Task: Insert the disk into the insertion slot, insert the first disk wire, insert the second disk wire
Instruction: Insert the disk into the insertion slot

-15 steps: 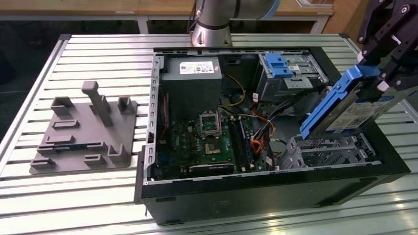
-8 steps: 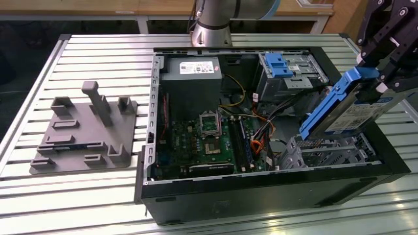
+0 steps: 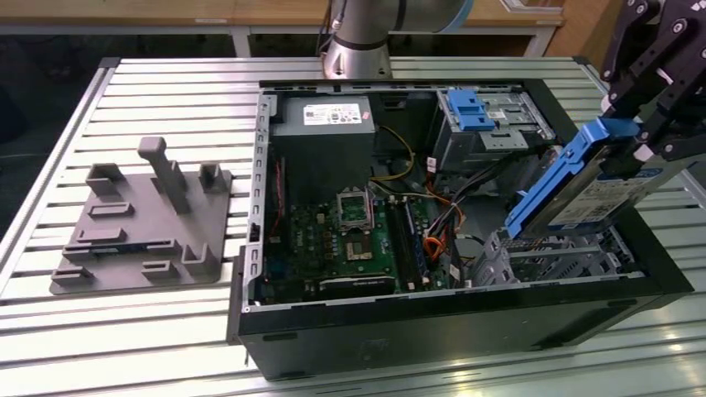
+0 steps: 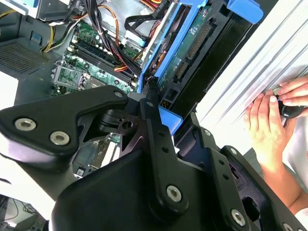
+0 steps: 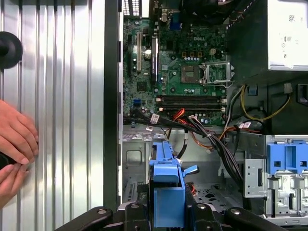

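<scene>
the disk [image 3: 601,198] is held clamped in the claw [image 3: 640,145] — tilted, its long axis slanting down toward the insertion slot [image 3: 551,260], which lies just beneath its lower end.

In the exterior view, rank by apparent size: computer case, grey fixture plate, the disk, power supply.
1. computer case
2. grey fixture plate
3. disk, in the gripper, raised above the case; it may sit nearer the camera, so its lead over the next is unsure
4. power supply
</scene>
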